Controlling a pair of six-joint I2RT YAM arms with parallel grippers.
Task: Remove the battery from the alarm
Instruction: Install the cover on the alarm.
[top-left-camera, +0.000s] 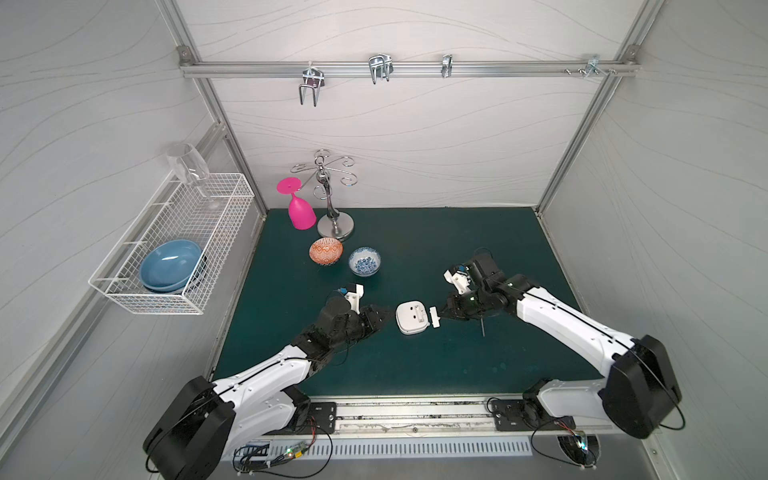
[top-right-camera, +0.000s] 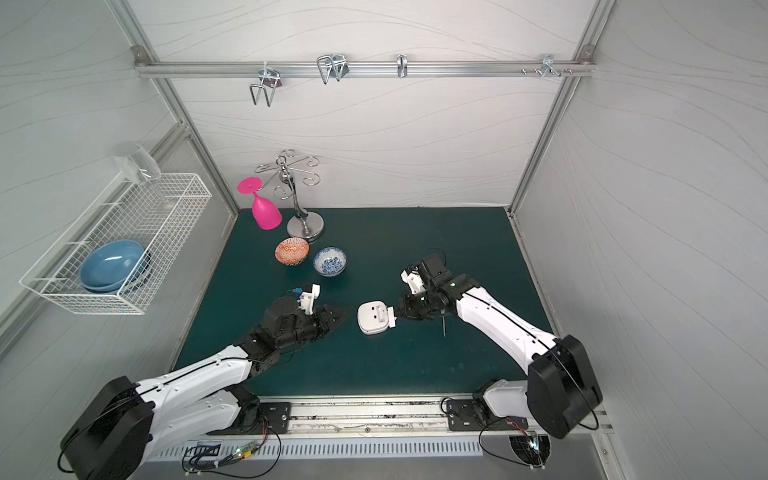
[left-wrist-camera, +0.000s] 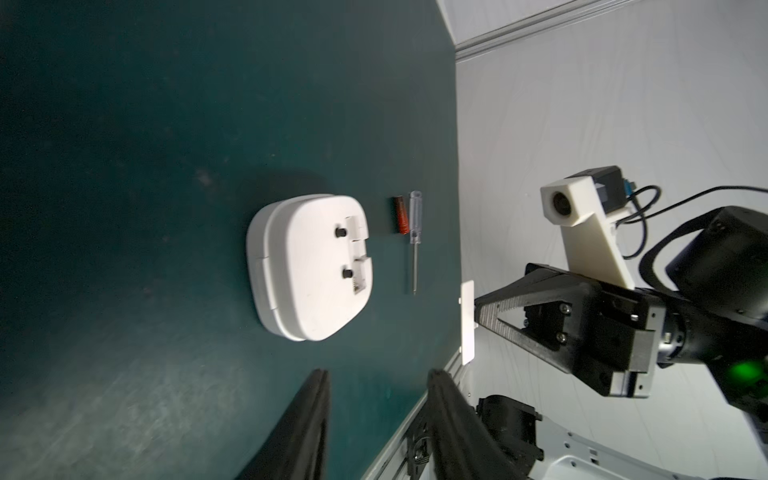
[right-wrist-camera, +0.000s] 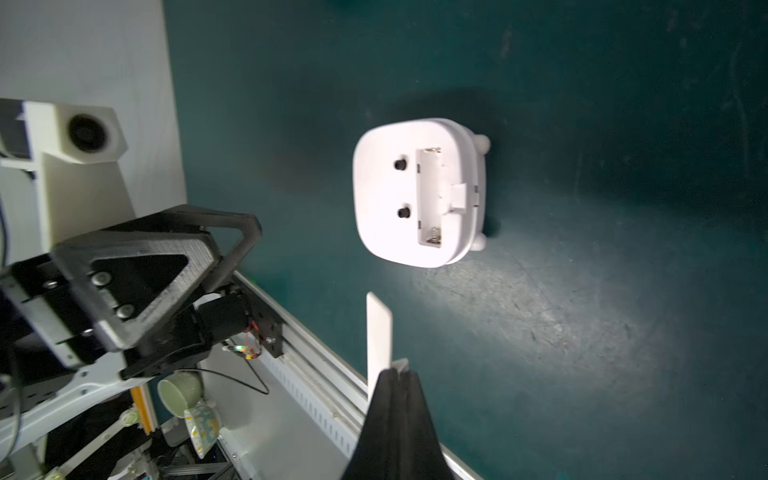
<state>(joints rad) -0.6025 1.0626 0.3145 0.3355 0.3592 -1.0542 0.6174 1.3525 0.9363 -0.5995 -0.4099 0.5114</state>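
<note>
Right gripper (right-wrist-camera: 394, 370) pinching the flat white cover (right-wrist-camera: 379, 328), left gripper (left-wrist-camera: 378, 372) spread near the alarm (left-wrist-camera: 309, 266); battery (left-wrist-camera: 400, 215) looks light, slick, roll-prone, so I'd grab it mid-barrel.

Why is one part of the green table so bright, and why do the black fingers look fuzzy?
In the right wrist view, light pools on the mat beside the alarm, whose white back glares, while the far mat is dark; in the left wrist view, the left hand's fingers probably sit too close to the lens, so they blur.
</note>
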